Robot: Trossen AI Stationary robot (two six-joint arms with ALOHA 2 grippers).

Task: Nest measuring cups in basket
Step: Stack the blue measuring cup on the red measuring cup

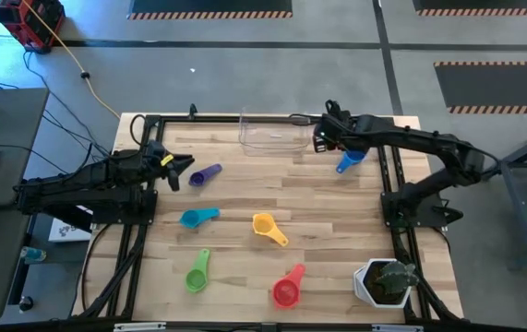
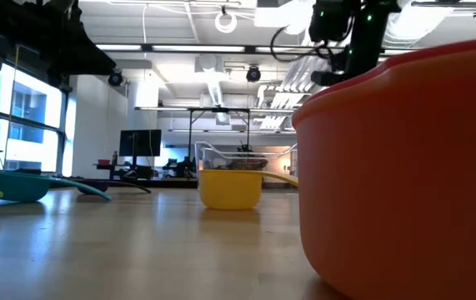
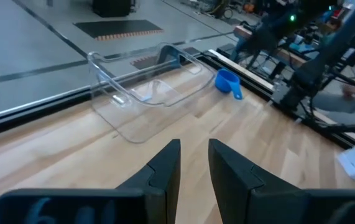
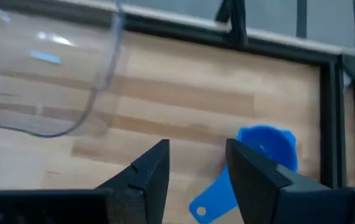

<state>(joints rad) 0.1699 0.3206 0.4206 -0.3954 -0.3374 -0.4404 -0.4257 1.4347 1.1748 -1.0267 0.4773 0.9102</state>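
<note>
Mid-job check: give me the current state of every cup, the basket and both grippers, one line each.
basket: empty, upright at the far edge.
blue cup: on the table beside the basket, below the right gripper, which is open and empty.
purple cup: on the table, near the left gripper, open and empty.
light blue cup, yellow cup, green cup, red cup: loose on the table.

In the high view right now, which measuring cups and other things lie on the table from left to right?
Green cup → light blue cup → purple cup → yellow cup → basket → red cup → blue cup → potted plant.
</note>
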